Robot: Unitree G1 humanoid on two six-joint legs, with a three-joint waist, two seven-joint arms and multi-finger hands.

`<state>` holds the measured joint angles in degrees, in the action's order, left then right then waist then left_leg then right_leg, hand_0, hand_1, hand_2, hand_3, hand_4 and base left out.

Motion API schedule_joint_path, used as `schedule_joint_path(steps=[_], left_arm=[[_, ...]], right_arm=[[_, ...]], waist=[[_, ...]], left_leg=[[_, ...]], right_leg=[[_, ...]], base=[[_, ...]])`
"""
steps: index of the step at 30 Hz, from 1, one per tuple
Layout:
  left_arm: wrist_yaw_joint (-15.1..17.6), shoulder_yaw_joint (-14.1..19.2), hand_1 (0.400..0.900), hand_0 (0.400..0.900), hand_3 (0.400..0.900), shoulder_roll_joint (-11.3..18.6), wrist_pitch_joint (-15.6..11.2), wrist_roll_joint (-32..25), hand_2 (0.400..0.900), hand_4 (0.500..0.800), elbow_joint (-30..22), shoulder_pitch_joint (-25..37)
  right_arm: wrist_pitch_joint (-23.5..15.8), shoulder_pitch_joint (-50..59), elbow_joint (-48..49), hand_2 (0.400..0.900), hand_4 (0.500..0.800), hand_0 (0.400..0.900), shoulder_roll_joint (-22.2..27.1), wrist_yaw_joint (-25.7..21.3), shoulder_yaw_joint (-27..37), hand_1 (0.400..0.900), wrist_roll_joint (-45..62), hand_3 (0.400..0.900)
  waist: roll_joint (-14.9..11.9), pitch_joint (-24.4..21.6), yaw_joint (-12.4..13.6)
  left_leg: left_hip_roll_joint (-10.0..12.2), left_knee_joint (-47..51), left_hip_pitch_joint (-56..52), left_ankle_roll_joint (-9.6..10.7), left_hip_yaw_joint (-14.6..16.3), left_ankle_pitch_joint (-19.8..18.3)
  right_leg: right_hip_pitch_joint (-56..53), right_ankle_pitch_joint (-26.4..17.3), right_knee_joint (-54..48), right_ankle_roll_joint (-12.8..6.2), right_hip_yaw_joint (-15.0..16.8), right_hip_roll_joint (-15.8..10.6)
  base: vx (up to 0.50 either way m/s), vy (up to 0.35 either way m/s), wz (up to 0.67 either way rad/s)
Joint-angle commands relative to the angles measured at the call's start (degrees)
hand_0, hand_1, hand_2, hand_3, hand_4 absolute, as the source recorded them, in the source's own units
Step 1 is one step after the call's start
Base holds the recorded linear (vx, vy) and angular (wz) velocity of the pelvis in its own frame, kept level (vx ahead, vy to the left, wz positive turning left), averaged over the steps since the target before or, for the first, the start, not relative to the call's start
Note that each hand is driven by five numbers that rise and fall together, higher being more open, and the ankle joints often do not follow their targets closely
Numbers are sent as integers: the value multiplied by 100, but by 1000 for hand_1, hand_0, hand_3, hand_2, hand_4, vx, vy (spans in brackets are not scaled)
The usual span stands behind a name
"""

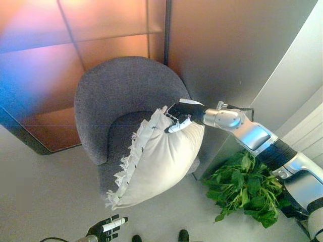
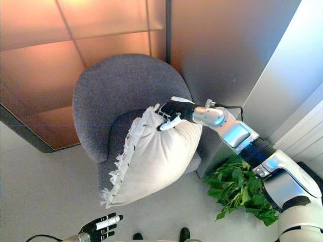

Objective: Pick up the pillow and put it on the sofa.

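Observation:
A cream pillow (image 1: 156,161) with a frilled edge stands tilted on the seat of a grey round armchair (image 1: 113,93), its lower corner hanging past the seat's front. My right hand (image 1: 180,115) reaches in from the right and is shut on the pillow's top corner. It also shows in the right eye view (image 2: 171,112). My left hand (image 1: 107,228) is low at the bottom edge, fingers straight and empty, apart from the pillow.
A green leafy plant (image 1: 247,189) stands on the floor right of the chair, under my right arm. A wall with wooden panels (image 1: 75,50) is behind the chair, and a grey wall (image 1: 237,45) to the right.

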<state>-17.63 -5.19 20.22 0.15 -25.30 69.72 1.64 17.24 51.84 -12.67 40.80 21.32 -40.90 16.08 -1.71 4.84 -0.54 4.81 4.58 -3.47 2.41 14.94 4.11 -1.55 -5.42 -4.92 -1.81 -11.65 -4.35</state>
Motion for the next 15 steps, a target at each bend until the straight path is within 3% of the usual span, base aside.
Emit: schedule_joint_path(steps=[1,6,10,11,15], left_arm=[[-111,-141,900,900,900,255,-70,-15,900,800,257,231],[-163,-149,900,900,900,163,-143,-117,900,800,201,125],[-165,-190,900,900,900,103,-306,-175,900,800,232,30],[-187,-212,900,900,900,88,-354,-172,900,800,240,19],[-178,-341,900,900,900,76,-448,-179,900,800,265,-15]], right_arm=[[-685,1556,-525,400,500,400,-368,-741,325,400,549,400],[-463,1477,-894,400,500,400,-508,-1137,339,400,370,400],[-561,1595,-1738,400,500,400,-557,-1737,455,400,342,400],[-701,1744,-2153,900,800,900,-516,-2055,496,900,604,900],[-783,2097,-3147,900,800,900,-394,-2270,639,900,750,900]], waist=[[-220,-527,240],[-240,-528,325],[-275,-546,441],[-277,-565,488],[-269,-571,586]], left_leg=[[180,-224,106,187,-146,-461],[184,-153,120,213,-186,-404],[200,-108,137,260,-258,-373],[217,-94,151,279,-261,-359],[266,-81,162,324,-309,-357]], right_leg=[[104,443,436,-716,-166,-637],[58,410,350,-699,-251,-630],[-8,360,244,-698,-353,-629],[-17,333,206,-709,-391,-637],[-50,325,188,-711,-490,-646]], base=[[44,-13,17],[48,-10,17],[64,-33,15],[39,-35,18],[25,-36,21]])
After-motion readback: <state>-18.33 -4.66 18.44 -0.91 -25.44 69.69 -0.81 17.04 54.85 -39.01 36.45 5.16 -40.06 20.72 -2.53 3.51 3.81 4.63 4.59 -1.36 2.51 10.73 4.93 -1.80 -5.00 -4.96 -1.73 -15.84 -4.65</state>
